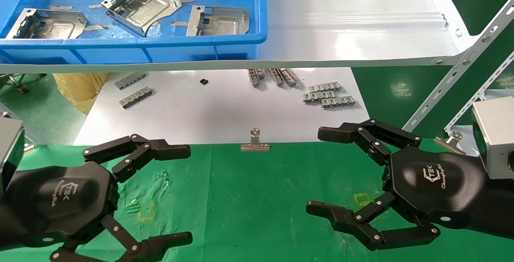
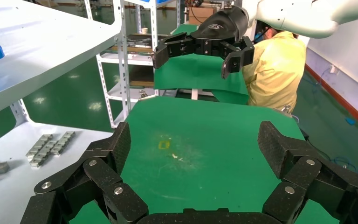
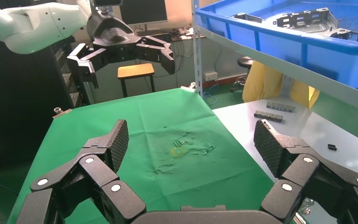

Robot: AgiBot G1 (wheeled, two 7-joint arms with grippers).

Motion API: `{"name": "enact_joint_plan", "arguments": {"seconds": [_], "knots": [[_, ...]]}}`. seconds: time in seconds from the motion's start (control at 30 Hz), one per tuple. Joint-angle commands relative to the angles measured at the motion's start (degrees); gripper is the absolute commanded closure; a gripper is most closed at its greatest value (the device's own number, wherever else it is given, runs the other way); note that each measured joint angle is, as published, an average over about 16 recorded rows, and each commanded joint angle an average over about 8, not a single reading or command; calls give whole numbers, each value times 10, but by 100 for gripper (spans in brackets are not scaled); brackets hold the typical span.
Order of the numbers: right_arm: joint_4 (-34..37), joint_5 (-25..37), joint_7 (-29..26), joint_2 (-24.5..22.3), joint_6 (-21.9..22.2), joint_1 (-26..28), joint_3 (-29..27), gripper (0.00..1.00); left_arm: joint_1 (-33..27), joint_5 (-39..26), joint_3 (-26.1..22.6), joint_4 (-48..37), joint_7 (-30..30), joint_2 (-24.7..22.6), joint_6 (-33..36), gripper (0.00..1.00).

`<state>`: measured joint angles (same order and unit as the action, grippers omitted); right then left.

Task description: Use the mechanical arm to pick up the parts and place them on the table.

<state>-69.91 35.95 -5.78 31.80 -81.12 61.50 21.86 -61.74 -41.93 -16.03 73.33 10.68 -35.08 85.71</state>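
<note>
Three silvery sheet-metal parts lie in the blue bin: one at the left (image 1: 46, 24), one in the middle (image 1: 140, 4), one at the right (image 1: 219, 21). They also show in the right wrist view (image 3: 307, 18). My left gripper (image 1: 188, 194) hovers open and empty over the left of the green-clothed table (image 1: 257, 197). My right gripper (image 1: 314, 170) hovers open and empty over the right of the table. In each wrist view the gripper's own jaws, left (image 2: 193, 144) and right (image 3: 191, 142), stand wide apart over bare green cloth with a yellow mark.
The blue bin (image 1: 160, 47) stands on a glossy white shelf (image 1: 353, 21) above the table's far side. Below it a white sheet (image 1: 221, 109) carries small grey linked strips (image 1: 329, 95). A binder clip (image 1: 255, 141) sits at the cloth's far edge. Perforated shelf braces (image 1: 453, 81) slant at the right.
</note>
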Motion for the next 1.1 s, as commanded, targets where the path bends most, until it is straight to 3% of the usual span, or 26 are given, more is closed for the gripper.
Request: {"name": "enact_joint_plan", "arguments": {"seconds": [0.03, 1.1], "knots": [[0, 0, 0, 0, 0, 0, 0, 100, 0, 0, 0, 0, 0, 0, 0, 0], [0, 0, 0, 0, 0, 0, 0, 100, 0, 0, 0, 0, 0, 0, 0, 0]]}}
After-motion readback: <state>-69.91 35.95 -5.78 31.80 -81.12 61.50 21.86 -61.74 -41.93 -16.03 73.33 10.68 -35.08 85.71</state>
